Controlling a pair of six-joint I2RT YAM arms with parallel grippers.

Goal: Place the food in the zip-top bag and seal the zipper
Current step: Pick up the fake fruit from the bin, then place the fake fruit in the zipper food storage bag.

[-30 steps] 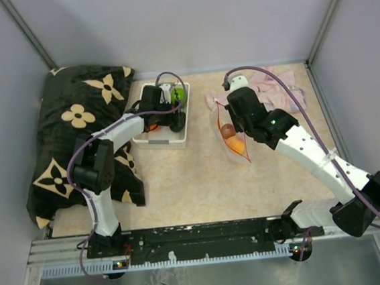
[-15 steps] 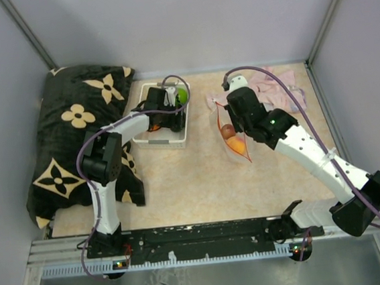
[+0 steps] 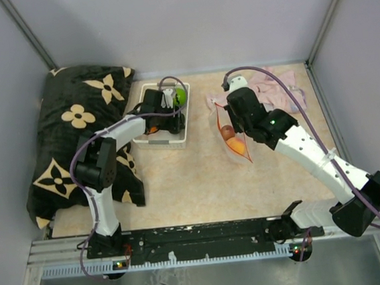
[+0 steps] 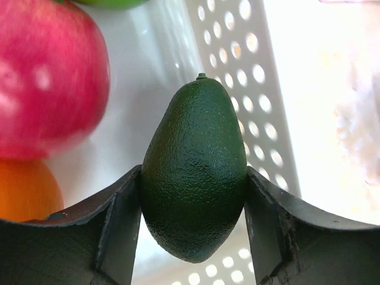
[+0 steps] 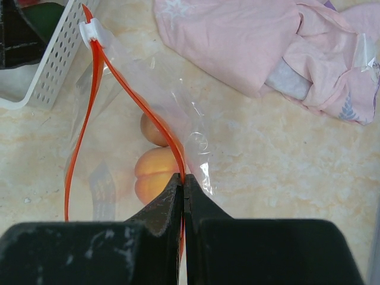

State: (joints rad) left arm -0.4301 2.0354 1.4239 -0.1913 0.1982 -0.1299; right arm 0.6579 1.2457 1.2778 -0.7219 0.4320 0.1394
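My left gripper (image 4: 193, 214) is shut on a dark green avocado (image 4: 195, 172) inside the white slotted basket (image 3: 166, 137). A red apple (image 4: 47, 77) and an orange fruit (image 4: 27, 190) lie beside it, and a bright green fruit (image 3: 180, 95) sits at the basket's far end. My right gripper (image 5: 183, 181) is shut on the red-orange zipper (image 5: 95, 101) of the clear zip-top bag (image 5: 142, 119), holding its mouth open. A peach fruit (image 5: 155, 172) and a brown one (image 5: 152, 129) lie in the bag (image 3: 234, 141).
A pink cloth (image 5: 261, 47) lies crumpled beyond the bag at the back right. A black flowered pillow (image 3: 75, 133) fills the table's left side next to the basket. Grey walls close the back and sides.
My left gripper has shifted slightly within the basket. The right arm and the bag have not moved.
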